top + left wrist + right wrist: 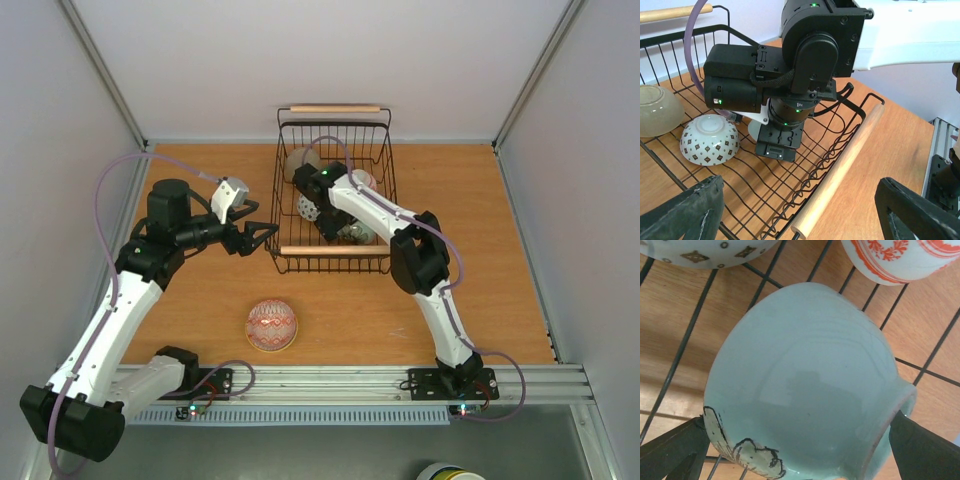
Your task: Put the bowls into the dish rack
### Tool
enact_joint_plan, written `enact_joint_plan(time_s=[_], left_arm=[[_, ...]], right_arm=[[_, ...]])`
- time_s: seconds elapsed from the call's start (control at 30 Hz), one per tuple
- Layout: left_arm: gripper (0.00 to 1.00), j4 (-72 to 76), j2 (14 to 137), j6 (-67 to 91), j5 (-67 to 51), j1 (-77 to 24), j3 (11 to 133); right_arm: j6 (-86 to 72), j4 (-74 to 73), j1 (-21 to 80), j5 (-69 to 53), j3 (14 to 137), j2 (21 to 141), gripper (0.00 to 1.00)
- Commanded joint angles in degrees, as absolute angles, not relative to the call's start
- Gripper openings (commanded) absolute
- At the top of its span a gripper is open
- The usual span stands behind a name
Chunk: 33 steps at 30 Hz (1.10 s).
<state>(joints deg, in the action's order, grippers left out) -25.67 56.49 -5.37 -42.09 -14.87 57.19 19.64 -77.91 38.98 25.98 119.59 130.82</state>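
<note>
Two fingers (pixel 670 452) of the right gripper (pixel 799 419) stand spread wide to either side of a pale green bowl (pixel 805 365). Their tips are close against it, one by the rim and the other by the foot ring. The bowl lies tipped over on the wire floor of the dish rack (pixel 283 190), in the near right part, just behind the near handle (pixel 330 249). A small black-outlined drawing shows low on its wall.

Beside it in the wrist view are a white bowl with brown diamonds (pixel 705 250) and a red-and-white bowl (pixel 900 257), both also on the rack floor. From above, the red-and-white one sits against the right wall and the diamond one lies left of the right arm's wrist. A beige bowl (pixel 300 162) is behind it, towards the far handle (pixel 335 108). In the left wrist view the diamond and beige bowls are both mouth-down and close together.

The left gripper (pixel 264 236) is outside the rack at its near left corner, well above the rim. Its jaws are spread and hold nothing.

One red patterned bowl (pixel 272 325) sits on the table (pixel 480 300), well apart from the rack, nearer the front edge and the left arm.
</note>
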Motion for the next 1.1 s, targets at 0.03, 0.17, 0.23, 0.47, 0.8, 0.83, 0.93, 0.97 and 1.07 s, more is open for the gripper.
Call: enact_joint_plan(time_s=[0.03, 0.17, 0.23, 0.47, 0.8, 0.83, 0.93, 0.97, 1.07], left_arm=[[0.83, -23.20, 55.55, -5.27, -41.99, -14.98, 57.04], [0.83, -23.19, 55.56, -5.27, -42.01, -14.91, 57.05], [0.83, -23.28, 55.56, -5.27, -42.08, -14.92, 57.06], [0.83, -23.27, 55.76, -5.36, -42.02, -14.96, 57.04], [0.83, -23.29, 55.56, -5.49, -41.53, -14.94, 57.12], [0.83, -23.29, 55.44, -5.47, -41.46, -14.94, 57.06], [0.83, -23.20, 55.50, -5.60, -41.14, -15.00, 57.04], [0.83, -23.20, 55.54, -5.62, -41.07, -14.94, 57.04], [0.83, -23.17, 55.57, -5.63, -40.66, -14.94, 57.04]], right_arm=[[20.06, -74.85, 39.43, 23.54, 117.51, 126.81, 0.99], [20.04, -69.33, 39.42, 17.52, 113.73, 118.98, 0.99], [19.65, -66.54, 39.44, 14.37, 111.11, 113.67, 0.99], [19.39, -51.36, 42.16, 5.31, 96.61, 94.05, 0.98], [19.50, -55.38, 55.17, -1.76, 90.39, 91.67, 0.78], [19.02, -55.34, 56.25, -0.97, 88.98, 92.13, 0.74], [17.16, -53.18, 58.73, -0.18, 83.81, 92.53, 0.65], [16.40, -52.57, 59.25, -0.18, 82.56, 92.62, 0.63], [14.49, -50.64, 60.73, -0.22, 79.13, 93.10, 0.57]])
